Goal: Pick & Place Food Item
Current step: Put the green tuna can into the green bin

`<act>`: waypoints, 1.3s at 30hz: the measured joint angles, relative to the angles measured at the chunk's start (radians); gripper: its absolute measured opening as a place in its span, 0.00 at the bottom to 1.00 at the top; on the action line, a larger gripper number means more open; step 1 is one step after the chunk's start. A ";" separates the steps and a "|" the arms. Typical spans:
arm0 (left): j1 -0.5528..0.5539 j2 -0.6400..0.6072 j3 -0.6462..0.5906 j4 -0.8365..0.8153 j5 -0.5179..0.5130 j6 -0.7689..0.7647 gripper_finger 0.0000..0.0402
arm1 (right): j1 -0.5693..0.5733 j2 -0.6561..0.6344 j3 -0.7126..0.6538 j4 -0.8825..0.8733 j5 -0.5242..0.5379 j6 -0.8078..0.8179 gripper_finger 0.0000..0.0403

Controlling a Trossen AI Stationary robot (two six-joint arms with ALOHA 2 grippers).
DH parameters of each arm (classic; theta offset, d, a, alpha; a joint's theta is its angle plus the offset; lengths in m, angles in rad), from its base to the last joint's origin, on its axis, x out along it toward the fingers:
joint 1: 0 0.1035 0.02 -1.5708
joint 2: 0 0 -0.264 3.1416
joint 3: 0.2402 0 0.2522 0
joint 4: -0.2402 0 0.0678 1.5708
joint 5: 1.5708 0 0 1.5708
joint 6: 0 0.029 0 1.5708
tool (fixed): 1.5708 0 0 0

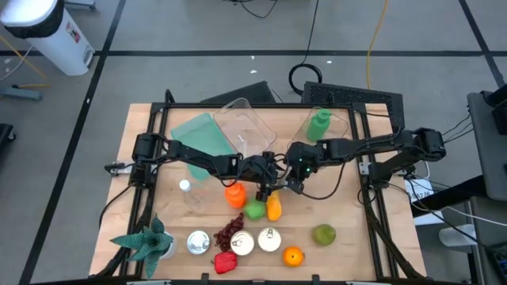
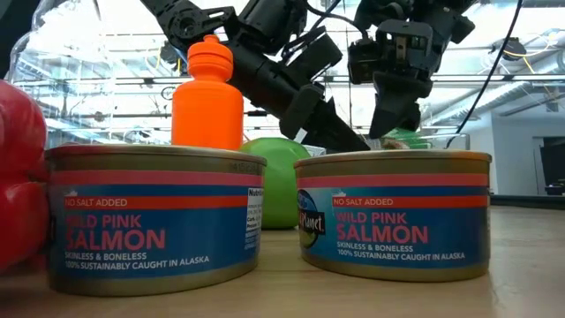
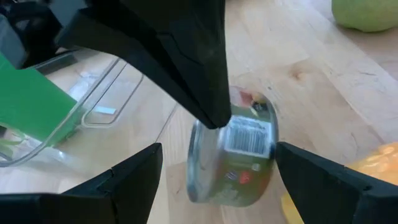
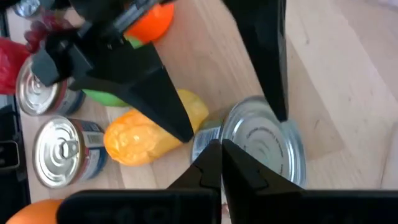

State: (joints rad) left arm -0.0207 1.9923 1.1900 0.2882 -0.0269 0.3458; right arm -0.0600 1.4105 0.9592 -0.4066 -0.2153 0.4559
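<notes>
entry, as we see it: on the light wooden bench (image 1: 348, 237), both dark arms reach in from the sides and meet near the middle.

left gripper (image 3: 214, 171): the arm stretches low from the left frame toward the centre, wrist angled down. its fingers (image 3: 134, 177) stand wide apart on either side of a small silver tin can with a green label (image 3: 239, 155), which lies tilted on the bench between them; we cannot tell whether they touch it.

right gripper (image 4: 221, 162): the arm folds in from the right, elbow raised, wrist pointing steeply down. its fingers are pressed together, the tips just over the rim of the same can, holding nothing.

nearby items: a yellow-orange mango-shaped toy fruit (image 4: 146, 134) just beside the can, an orange plastic bottle (image 2: 207, 93), a green ball-shaped toy fruit (image 2: 278, 181), two blue-labelled salmon tins (image 2: 393, 212) near the front edge, a clear plastic container (image 1: 242, 127) behind, with a green sheet (image 1: 198, 134).
</notes>
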 joint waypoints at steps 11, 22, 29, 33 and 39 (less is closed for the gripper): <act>0.000 0.068 0.016 -0.004 0.032 -0.050 0.81 | -0.012 0.000 0.000 -0.009 0.001 -0.013 0.00; 0.025 0.023 0.038 -0.031 0.061 -0.220 0.81 | 0.086 -0.049 0.000 -0.167 0.086 -0.017 0.00; 0.065 0.003 0.038 -0.140 0.178 -0.384 0.81 | 0.237 -0.065 -0.003 -0.239 0.166 0.080 0.00; 0.061 0.003 0.038 -0.163 0.143 -0.395 0.81 | 0.282 -0.016 -0.029 -0.241 0.203 0.124 0.00; 0.055 0.003 0.044 -0.166 0.140 -0.449 0.81 | 0.291 0.064 -0.079 -0.189 0.241 0.105 0.00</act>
State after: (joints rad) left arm 0.0339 1.9949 1.2343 0.1224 0.1126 -0.1035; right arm 0.2314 1.4747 0.8806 -0.5957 0.0260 0.5604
